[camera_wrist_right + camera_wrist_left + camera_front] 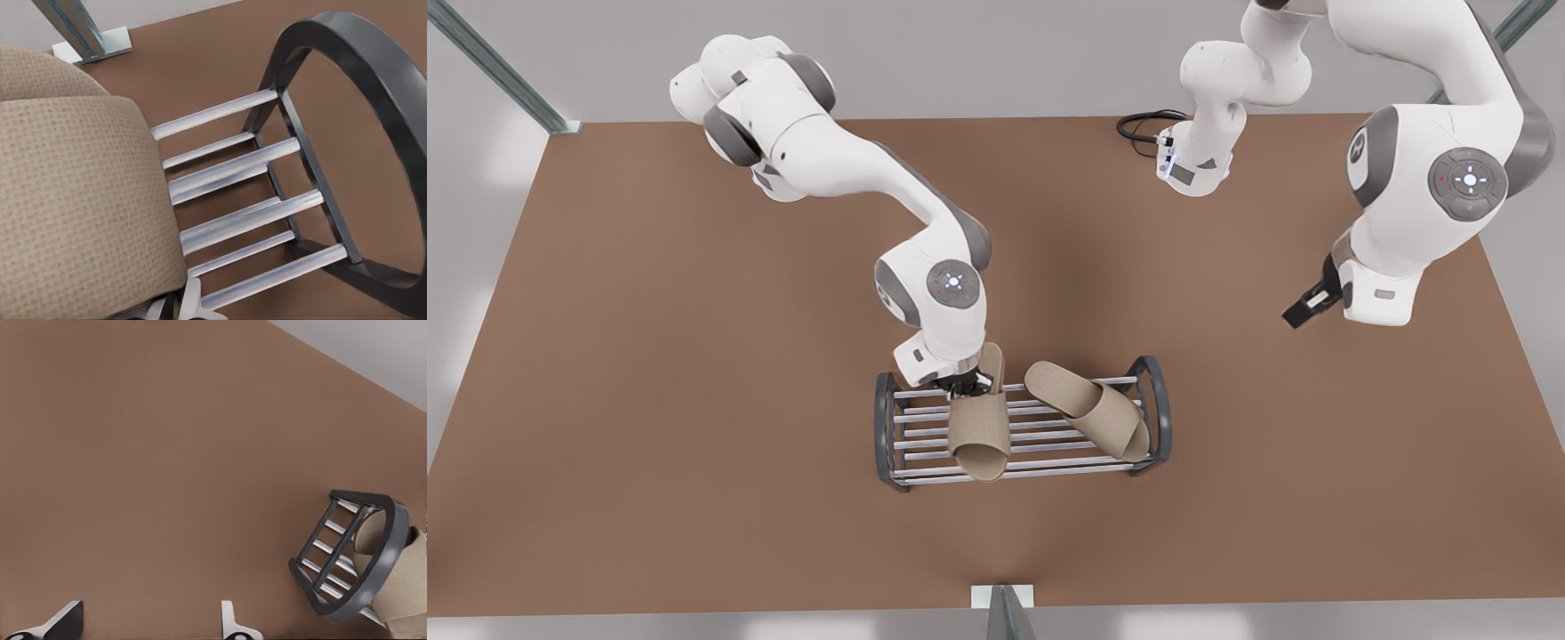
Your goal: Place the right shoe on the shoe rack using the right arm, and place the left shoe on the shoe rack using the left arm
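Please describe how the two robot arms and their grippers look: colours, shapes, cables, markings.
Both arms are glossy white rounded segments with dark grey joint bands. Round grey discs with small glowing lights mark the joints. A black cable loops on the table by one base. The left gripper is black; the right gripper is dark too.

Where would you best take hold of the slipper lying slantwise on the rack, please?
Grip the slanted slipper at its bare heel end, from above, fingers across the flat sole's width; the strap covers the toe half. The open left gripper waits aside.
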